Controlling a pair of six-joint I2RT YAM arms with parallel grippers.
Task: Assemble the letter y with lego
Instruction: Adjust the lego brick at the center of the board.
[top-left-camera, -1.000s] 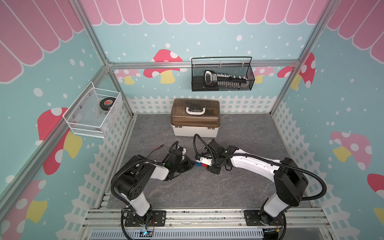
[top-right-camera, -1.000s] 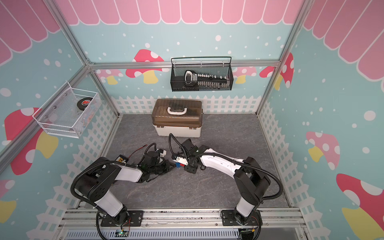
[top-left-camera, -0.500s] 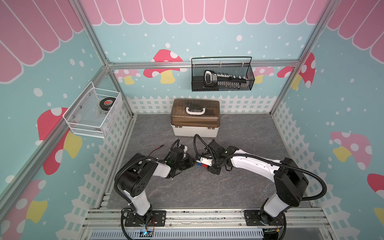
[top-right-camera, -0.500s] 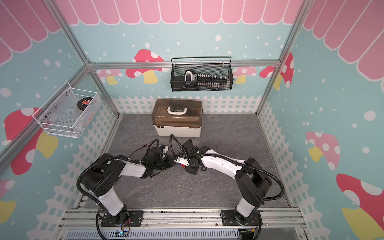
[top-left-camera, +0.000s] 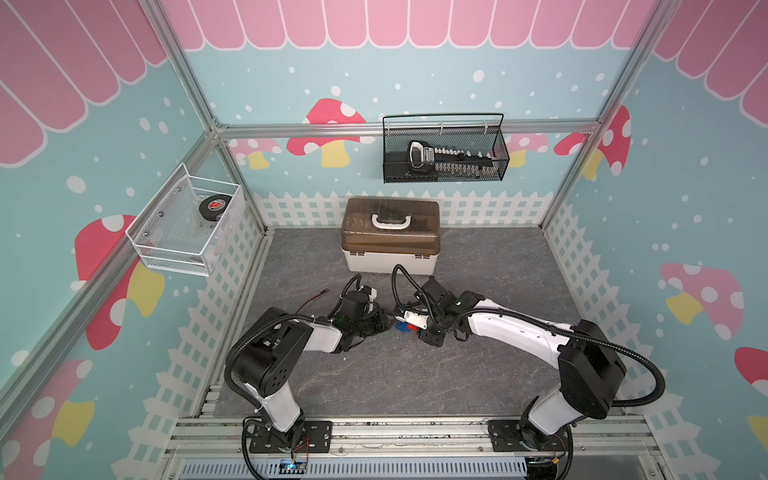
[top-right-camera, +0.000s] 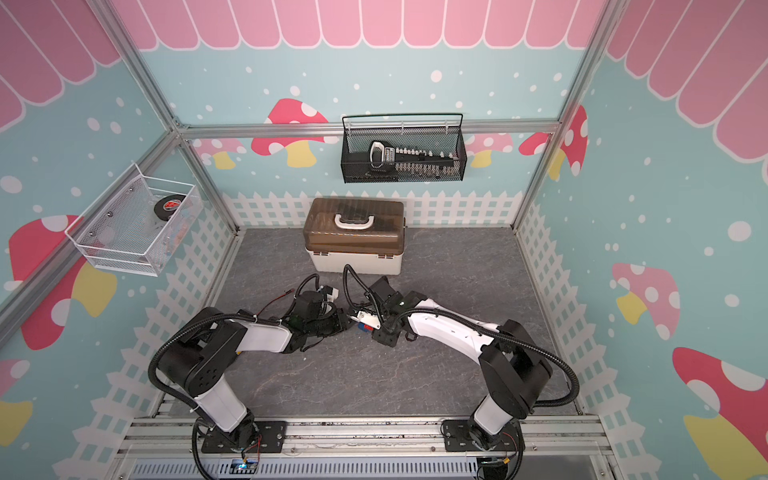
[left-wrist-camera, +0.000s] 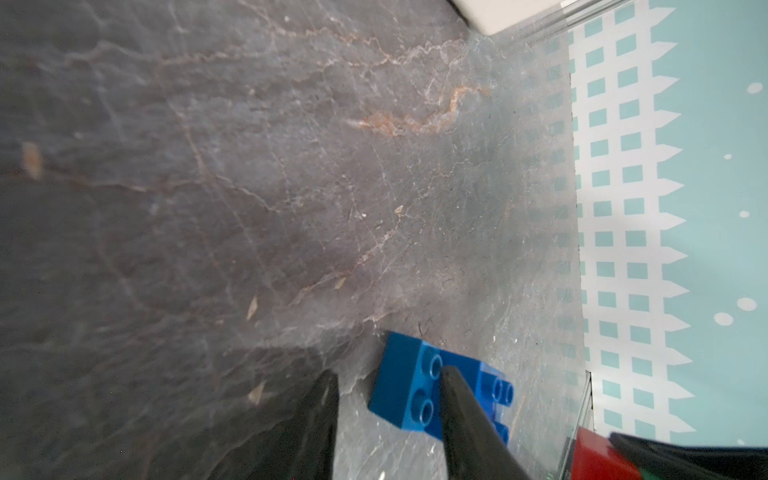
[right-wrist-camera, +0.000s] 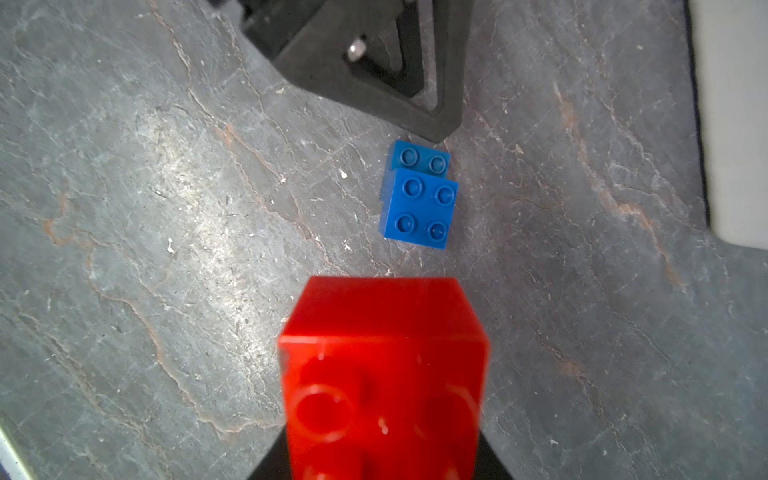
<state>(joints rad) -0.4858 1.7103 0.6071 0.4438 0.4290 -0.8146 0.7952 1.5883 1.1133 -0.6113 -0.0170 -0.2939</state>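
White arm links (top-left-camera: 511, 328), black joints (top-left-camera: 590, 374), looping black cables (top-left-camera: 393, 279)

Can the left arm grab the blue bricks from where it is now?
Probably yes. The left gripper is open right at the blue bricks, with nothing in between, and the red brick sits clear of them.

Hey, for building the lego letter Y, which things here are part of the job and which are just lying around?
Part of the job:
- two stacked blue bricks
- red brick

Just lying about:
- brown-lidded toolbox
- black wire basket holding a tool set
- white mesh basket holding a black disc
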